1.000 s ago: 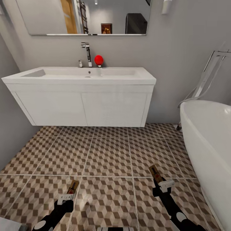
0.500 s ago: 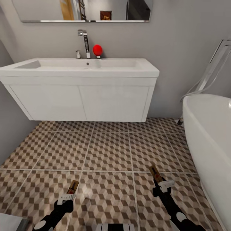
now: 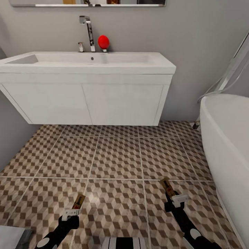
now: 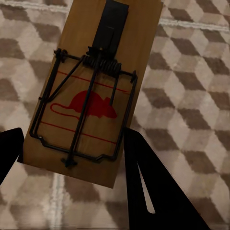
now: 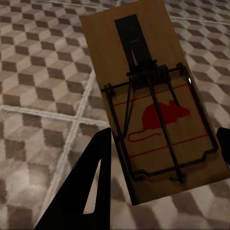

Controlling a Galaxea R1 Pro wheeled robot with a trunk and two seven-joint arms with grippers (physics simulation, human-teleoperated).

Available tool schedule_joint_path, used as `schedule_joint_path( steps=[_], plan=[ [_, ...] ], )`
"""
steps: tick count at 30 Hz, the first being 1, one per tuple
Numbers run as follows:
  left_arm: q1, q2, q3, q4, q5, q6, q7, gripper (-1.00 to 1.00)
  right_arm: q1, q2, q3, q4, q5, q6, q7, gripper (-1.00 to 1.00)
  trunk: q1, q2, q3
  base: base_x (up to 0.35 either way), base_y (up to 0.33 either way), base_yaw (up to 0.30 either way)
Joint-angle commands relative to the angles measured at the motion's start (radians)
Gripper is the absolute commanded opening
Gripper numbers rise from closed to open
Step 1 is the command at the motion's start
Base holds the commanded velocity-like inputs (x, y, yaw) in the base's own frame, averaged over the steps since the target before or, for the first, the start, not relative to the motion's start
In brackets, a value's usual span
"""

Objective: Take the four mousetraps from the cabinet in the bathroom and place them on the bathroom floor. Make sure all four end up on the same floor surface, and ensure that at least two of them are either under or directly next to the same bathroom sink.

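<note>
Each claw, left [image 3: 74, 211] and right [image 3: 173, 197], is pinching a trap [image 4: 93, 86] [image 5: 153, 103] pointing lengthwise toward the sink [image 3: 86, 64] well ahead.

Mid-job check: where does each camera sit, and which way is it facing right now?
Head view: on the head, facing forward and down at the sink and bathroom floor; both arms show.
Left wrist view: by the left tool, looking along its mousetrap at the floor.
Right wrist view: by the right tool, likewise over its mousetrap.
All share the floor.

Tan matt wooden mousetraps [image 4: 91, 91] with dark metal wire; glossy tiled bathroom floor [image 3: 117, 159]
</note>
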Motion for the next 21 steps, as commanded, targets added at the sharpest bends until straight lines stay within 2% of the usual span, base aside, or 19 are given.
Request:
schedule_joint_path(
  steps=[1, 21],
  plan=[
    [-0.001, 0.001, -0.005, 0.001, 0.007, -0.004, 0.003, -1.0, -0.001, -0.001, 0.008, 0.0, -0.008, -0.004, -0.005, -1.0, 0.0, -0.001, -0.005, 0.0, 0.0, 0.0],
    [-0.001, 0.001, -0.005, 0.009, 0.007, -0.005, 0.003, -1.0, -0.001, -0.001, 0.008, 0.0, -0.008, -0.004, -0.005, -1.0, 0.009, -0.005, -0.082, 0.0, 0.0, 0.0]
  ],
)
